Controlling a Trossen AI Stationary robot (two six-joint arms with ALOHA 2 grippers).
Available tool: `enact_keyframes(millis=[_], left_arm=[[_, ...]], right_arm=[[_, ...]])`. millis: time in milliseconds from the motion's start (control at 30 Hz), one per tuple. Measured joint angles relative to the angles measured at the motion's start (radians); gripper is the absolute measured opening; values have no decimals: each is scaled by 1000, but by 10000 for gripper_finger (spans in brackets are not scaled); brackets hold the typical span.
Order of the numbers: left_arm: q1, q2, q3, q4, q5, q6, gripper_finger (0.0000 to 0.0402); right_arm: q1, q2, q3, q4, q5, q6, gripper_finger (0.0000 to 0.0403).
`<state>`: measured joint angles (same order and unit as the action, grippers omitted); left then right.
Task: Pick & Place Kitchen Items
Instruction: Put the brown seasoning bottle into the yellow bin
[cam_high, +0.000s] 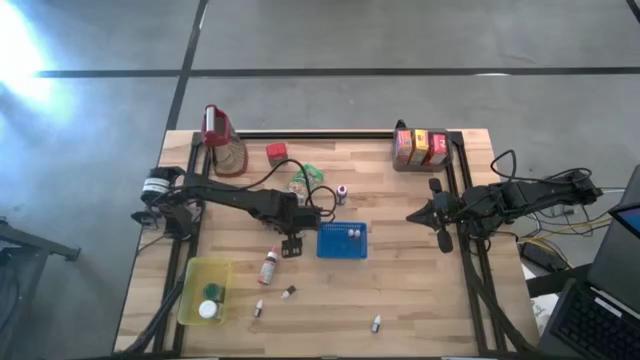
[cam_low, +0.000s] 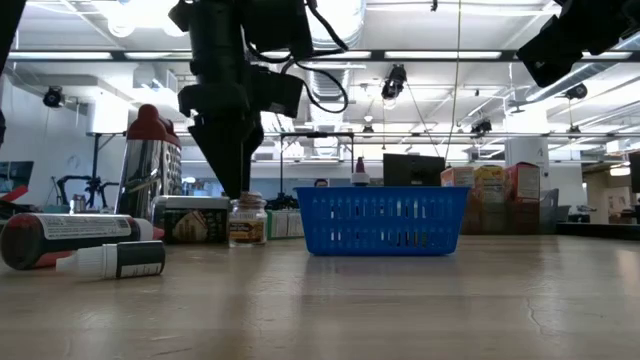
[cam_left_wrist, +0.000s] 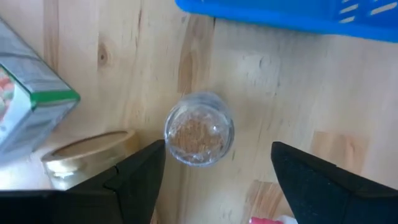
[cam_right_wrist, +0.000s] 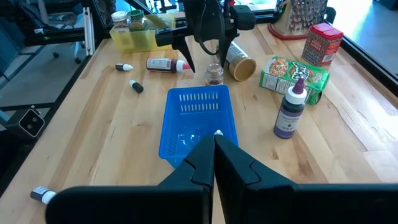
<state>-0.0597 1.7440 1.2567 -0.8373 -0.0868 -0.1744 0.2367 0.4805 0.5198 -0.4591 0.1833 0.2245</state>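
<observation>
**Left gripper over a small jar, right arm parked**

While your left arm reaches across the table in the high view, its left gripper (cam_high: 292, 246) sits just beside the blue tray (cam_high: 342, 241); the arm hides whatever lies under it. The right gripper (cam_high: 415, 216) waits well apart, near the right rail. A yellow bin (cam_high: 193, 290) holds two round items, a red-capped bottle (cam_high: 268, 267) lies near it, and three cartons (cam_high: 421, 147) stand at the far edge. The tiny bottles scattered along the near edge are too small for you to read.

Low view: the left gripper's fingers point down at a small glass jar (cam_low: 246, 221), tips near its lid; you cannot tell whether they touch. A large bottle lying on its side (cam_low: 70, 238) is cut off at the frame edge.

Left wrist view: the fingers (cam_left_wrist: 140, 177) stand apart, the jar between them from above, untouched. A tan tin (cam_left_wrist: 87, 152) and a green carton (cam_left_wrist: 28, 102) are only partly in frame.

Right wrist view: the right gripper's fingers meet, nothing between them. A purple bottle (cam_right_wrist: 290, 110) stands by the green packet (cam_right_wrist: 293, 76).
</observation>
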Motion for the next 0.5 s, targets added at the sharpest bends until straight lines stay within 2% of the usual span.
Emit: enact_keyframes(millis=[500], left_arm=[[16, 0, 0, 53, 0, 10, 294]], right_arm=[[0, 0, 0, 0, 0, 0, 8]])
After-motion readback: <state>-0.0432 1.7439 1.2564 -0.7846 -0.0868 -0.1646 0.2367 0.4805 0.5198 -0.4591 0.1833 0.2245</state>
